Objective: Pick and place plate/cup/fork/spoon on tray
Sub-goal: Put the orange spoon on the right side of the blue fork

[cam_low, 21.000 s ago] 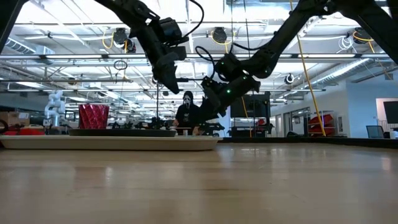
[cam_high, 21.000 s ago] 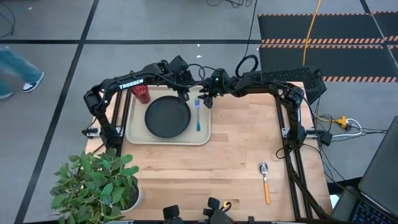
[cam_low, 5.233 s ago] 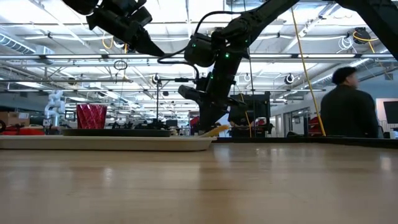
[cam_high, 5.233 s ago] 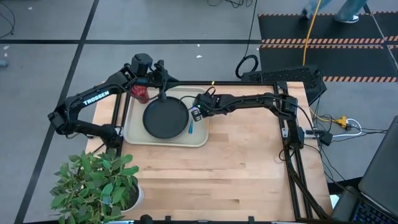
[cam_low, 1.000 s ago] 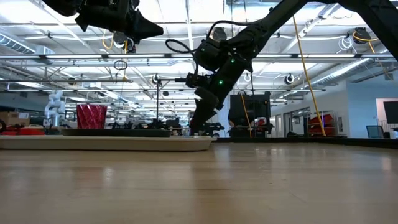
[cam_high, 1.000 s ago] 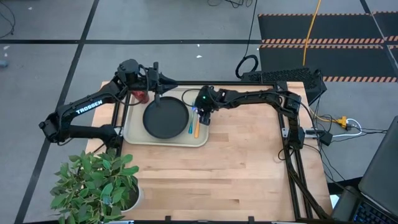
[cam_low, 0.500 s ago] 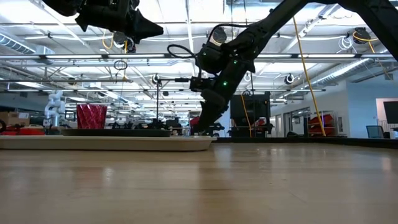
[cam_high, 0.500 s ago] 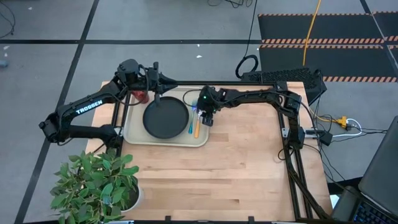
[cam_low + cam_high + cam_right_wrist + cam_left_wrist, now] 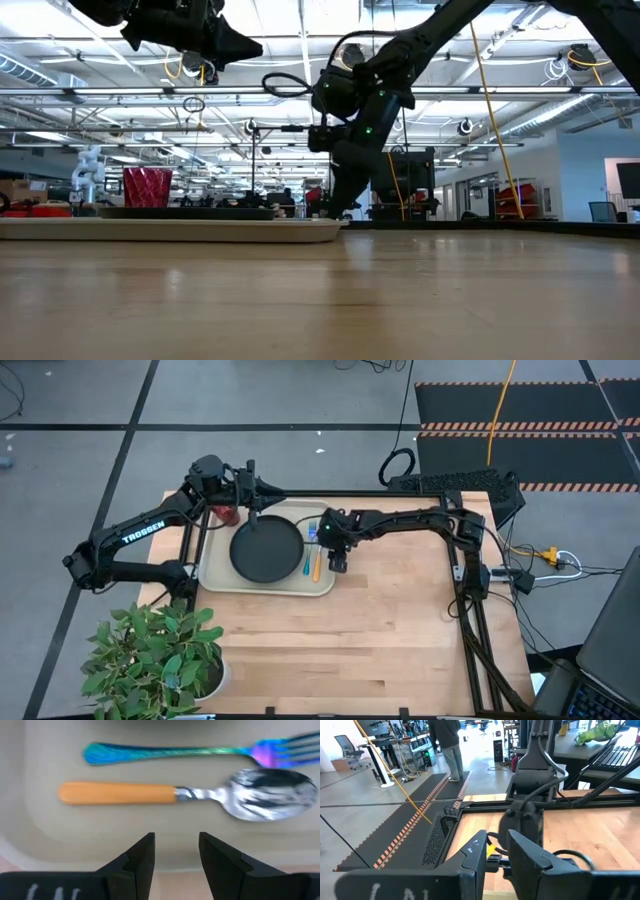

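The beige tray (image 9: 325,584) lies at the table's far left. On it rest the black plate (image 9: 266,550), the dark red cup (image 9: 227,513) at its far left corner, and the blue fork (image 9: 170,752) and the orange-handled spoon (image 9: 120,793), side by side on the floor right of the plate. My right gripper (image 9: 176,847) is open and empty, low over the tray's right rim beside the spoon (image 9: 316,565). My left gripper (image 9: 272,489) is open and empty, high above the tray's far edge.
A potted plant (image 9: 155,655) stands at the table's near left corner. Bare wooden table (image 9: 390,630) spreads right of and nearer than the tray. A person (image 9: 445,740) stands in the room beyond the table.
My right gripper has drawn back from above the spoon toward the table's right edge, by a little. The spoon has moved from the bare table onto the tray, and the fork has stayed flat on the tray.
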`<state>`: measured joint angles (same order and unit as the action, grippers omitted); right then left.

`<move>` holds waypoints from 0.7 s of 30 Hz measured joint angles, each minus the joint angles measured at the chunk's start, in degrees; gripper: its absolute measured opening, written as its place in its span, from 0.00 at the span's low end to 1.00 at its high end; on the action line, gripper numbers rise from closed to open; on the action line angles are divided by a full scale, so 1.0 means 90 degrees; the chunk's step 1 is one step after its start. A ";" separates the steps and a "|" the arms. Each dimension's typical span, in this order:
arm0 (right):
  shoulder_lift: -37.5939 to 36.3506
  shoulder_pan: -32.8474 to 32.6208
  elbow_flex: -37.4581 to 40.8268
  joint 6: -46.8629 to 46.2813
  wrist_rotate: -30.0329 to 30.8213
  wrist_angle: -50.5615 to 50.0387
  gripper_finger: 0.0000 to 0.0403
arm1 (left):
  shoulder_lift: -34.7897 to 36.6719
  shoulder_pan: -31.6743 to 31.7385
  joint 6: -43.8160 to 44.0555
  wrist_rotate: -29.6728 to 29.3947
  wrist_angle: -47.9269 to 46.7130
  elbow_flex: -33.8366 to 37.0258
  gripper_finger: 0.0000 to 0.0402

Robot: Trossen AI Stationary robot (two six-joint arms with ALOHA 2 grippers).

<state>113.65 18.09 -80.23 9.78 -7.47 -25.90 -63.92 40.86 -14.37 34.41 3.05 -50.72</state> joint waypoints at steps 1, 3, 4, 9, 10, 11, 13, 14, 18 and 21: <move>-0.0022 -0.0034 0.0000 -0.0005 -0.0001 0.0021 0.36 | 0.0000 0.0000 0.0001 0.0000 0.0000 0.0000 0.20; -0.0081 -0.0085 0.0000 -0.0002 -0.0004 0.0088 0.36 | 0.0000 0.0000 0.0005 0.0000 0.0000 0.0000 0.20; -0.0092 -0.0109 -0.0004 -0.0010 -0.0006 0.0156 0.36 | 0.0000 0.0000 0.0005 0.0000 0.0000 0.0000 0.20; -0.0537 -0.0176 0.0005 -0.0444 -0.0093 -0.0076 0.36 | 0.0000 0.0000 -0.0199 -0.0112 -0.0169 0.0000 0.20; -0.0711 -0.0177 0.0005 -0.0503 -0.0217 -0.0193 0.36 | 0.0000 -0.0002 -0.0260 -0.0197 -0.0203 0.0000 0.20; -0.0883 -0.0171 0.0005 -0.0521 -0.0370 -0.0213 0.36 | 0.0000 -0.0001 -0.0277 -0.0266 -0.0212 0.0000 0.20; -0.1251 -0.0141 0.0002 -0.0397 -0.0667 0.0104 0.36 | 0.0000 0.0028 -0.0274 -0.0318 -0.0206 0.0000 0.20; -0.1423 -0.0132 0.0002 -0.0226 -0.0708 0.0248 0.36 | 0.0000 0.0034 -0.0272 -0.0322 -0.0181 0.0000 0.20; -0.1993 -0.0134 0.0000 0.0764 -0.0719 0.1040 0.36 | -0.0002 0.0024 -0.0239 -0.0325 -0.0084 0.0000 0.20; -0.2255 -0.0160 -0.0002 0.1558 -0.0700 0.1846 0.36 | -0.0002 -0.0005 -0.0214 -0.0322 -0.0083 0.0000 0.20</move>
<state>93.35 16.65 -80.25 23.80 -13.78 -9.29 -63.94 40.82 -16.30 31.51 2.30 -50.72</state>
